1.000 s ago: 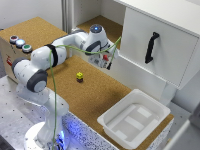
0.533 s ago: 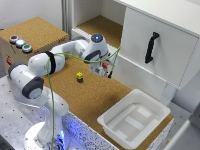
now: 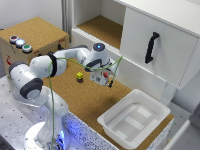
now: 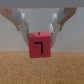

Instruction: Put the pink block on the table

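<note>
The pink block [image 4: 38,45] is a small pinkish-red cube with a dark mark on its face, and it fills the centre of the wrist view. My gripper [image 4: 38,31] is shut on it, one finger on each side. The block hangs well above the brown cork table [image 4: 42,67]. In the exterior view my gripper [image 3: 105,78] is over the table [image 3: 85,100], in front of the white cabinet, with a speck of the pink block [image 3: 105,76] showing between its fingers.
A small yellow block [image 3: 79,76] lies on the cork to the exterior view's left of the gripper. A white plastic bin [image 3: 134,120] sits at the front right. A cork-topped box with coloured buttons [image 3: 30,40] stands at the back left. The white cabinet [image 3: 150,45] is close behind the gripper.
The arm has swung away from the cabinet shelf toward the front and lowered over the table, still holding the block.
</note>
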You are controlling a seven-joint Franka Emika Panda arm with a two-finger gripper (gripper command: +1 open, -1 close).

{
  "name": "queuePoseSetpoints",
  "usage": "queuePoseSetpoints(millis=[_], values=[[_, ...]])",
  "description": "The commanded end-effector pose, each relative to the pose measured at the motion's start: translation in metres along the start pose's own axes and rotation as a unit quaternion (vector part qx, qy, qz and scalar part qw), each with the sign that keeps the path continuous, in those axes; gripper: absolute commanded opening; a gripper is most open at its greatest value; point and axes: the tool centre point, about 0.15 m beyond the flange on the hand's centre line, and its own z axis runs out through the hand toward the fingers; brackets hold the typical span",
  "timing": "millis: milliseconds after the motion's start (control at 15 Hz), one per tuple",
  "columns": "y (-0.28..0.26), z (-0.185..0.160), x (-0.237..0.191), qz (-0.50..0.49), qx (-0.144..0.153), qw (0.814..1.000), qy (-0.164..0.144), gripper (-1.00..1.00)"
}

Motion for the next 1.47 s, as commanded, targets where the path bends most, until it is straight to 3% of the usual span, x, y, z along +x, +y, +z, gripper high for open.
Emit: queuePoseSetpoints(millis=[0,133,333,533,867,1067,1200,1267,1400], values=[[0.01,0.043,-0.027,0.032,0.002,0.998,0.049,-1.0],[0.006,0.059,-0.035,0.043,0.002,0.998,0.046,-1.0],[-0.003,0.077,-0.045,0.036,0.027,0.998,0.037,-1.0],[0.004,0.1,-0.05,0.046,-0.001,0.999,0.026,-1.0],[0.028,0.13,-0.051,0.073,-0.016,0.997,0.0,-1.0],[0.038,0.139,-0.055,0.072,-0.03,0.997,-0.014,-1.0],[0.042,0.132,-0.05,0.081,-0.029,0.996,-0.007,-1.0],[0.041,0.12,-0.044,0.083,-0.016,0.996,0.009,1.0],[0.035,0.097,-0.04,0.067,0.003,0.997,0.035,1.0]])
